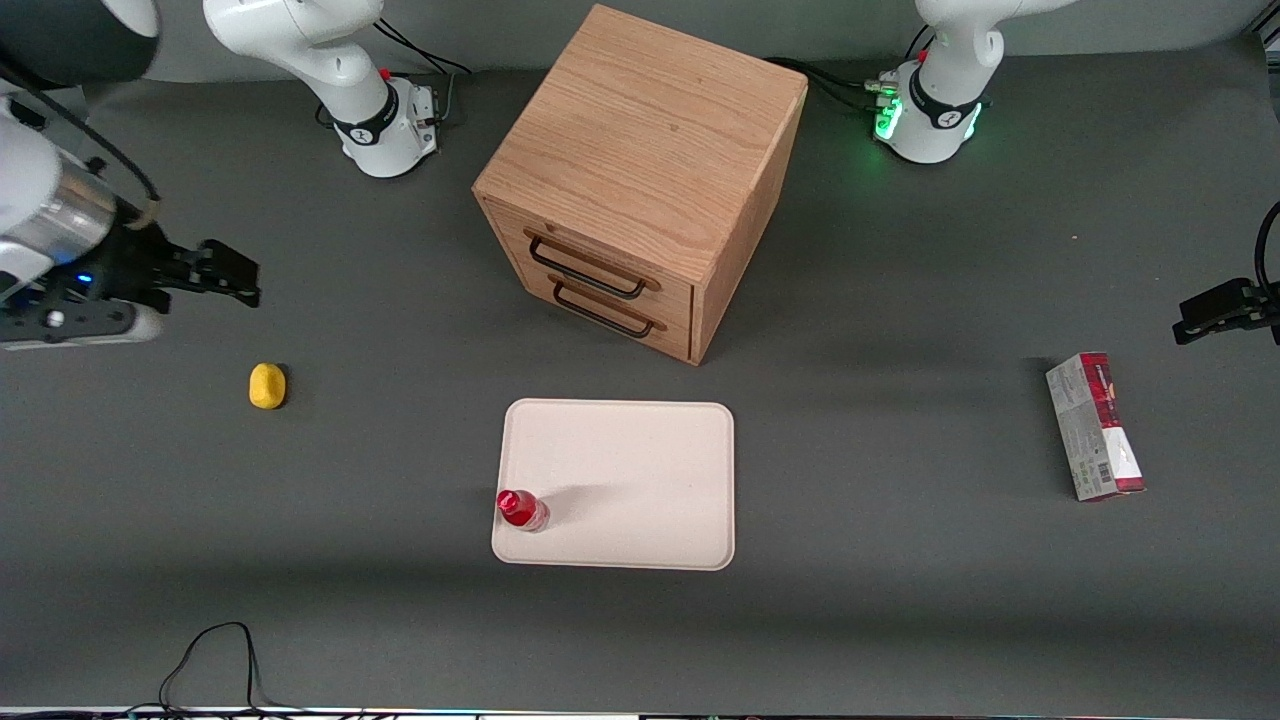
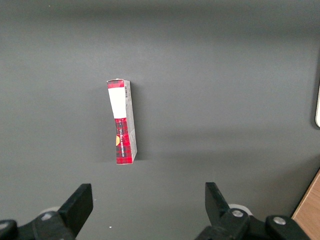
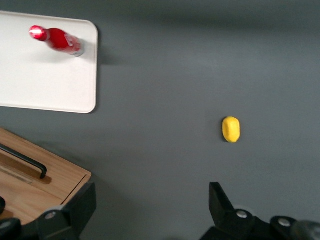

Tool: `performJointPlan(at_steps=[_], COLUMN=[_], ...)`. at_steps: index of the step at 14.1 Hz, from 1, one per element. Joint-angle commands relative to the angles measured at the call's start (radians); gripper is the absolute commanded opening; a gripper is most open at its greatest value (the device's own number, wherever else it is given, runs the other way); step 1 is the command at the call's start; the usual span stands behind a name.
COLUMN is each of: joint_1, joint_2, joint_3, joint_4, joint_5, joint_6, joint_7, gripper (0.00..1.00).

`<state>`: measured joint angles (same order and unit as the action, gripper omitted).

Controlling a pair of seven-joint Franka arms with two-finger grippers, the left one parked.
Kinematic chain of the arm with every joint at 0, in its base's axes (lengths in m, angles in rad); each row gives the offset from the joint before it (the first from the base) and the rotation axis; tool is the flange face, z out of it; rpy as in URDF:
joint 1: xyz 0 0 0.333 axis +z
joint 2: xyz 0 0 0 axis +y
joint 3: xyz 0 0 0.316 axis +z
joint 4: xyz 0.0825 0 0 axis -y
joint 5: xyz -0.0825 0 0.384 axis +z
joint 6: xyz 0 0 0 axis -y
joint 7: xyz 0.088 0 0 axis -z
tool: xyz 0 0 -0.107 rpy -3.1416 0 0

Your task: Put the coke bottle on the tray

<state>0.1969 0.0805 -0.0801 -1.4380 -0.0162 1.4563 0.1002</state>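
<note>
The coke bottle (image 1: 522, 510), small, red with a red cap, stands upright on the cream-white tray (image 1: 640, 470), at the tray's corner nearest the front camera on the working arm's side. It also shows in the right wrist view (image 3: 56, 39), on the tray (image 3: 45, 85). My right gripper (image 1: 232, 275) is open and empty. It hangs high above the table toward the working arm's end, well away from the tray, above and farther from the front camera than a yellow lemon.
A yellow lemon (image 1: 267, 386) lies on the grey table nearer the front camera than my gripper; it also shows in the right wrist view (image 3: 231, 129). A wooden drawer box (image 1: 640, 180) stands farther from the front camera than the tray. A red-and-grey carton (image 1: 1095, 425) lies toward the parked arm's end.
</note>
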Motion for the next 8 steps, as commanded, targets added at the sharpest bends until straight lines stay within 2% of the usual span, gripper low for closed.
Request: performJointPlan(at_steps=[1,4,8], joint_1=[-0.123,-0.207,-0.211], joint_2=[-0.065,-0.116,-0.11], joint_3=[0.065,0.079,0.068], joint_4=[-0.075,-0.162,-0.176], joint_5=[0.009,0.013,0.01], joint_6=[0.038,0.134,0.144], joint_7=[-0.045,-0.154,-0.159], gripper=[1.0,1.0,1.0])
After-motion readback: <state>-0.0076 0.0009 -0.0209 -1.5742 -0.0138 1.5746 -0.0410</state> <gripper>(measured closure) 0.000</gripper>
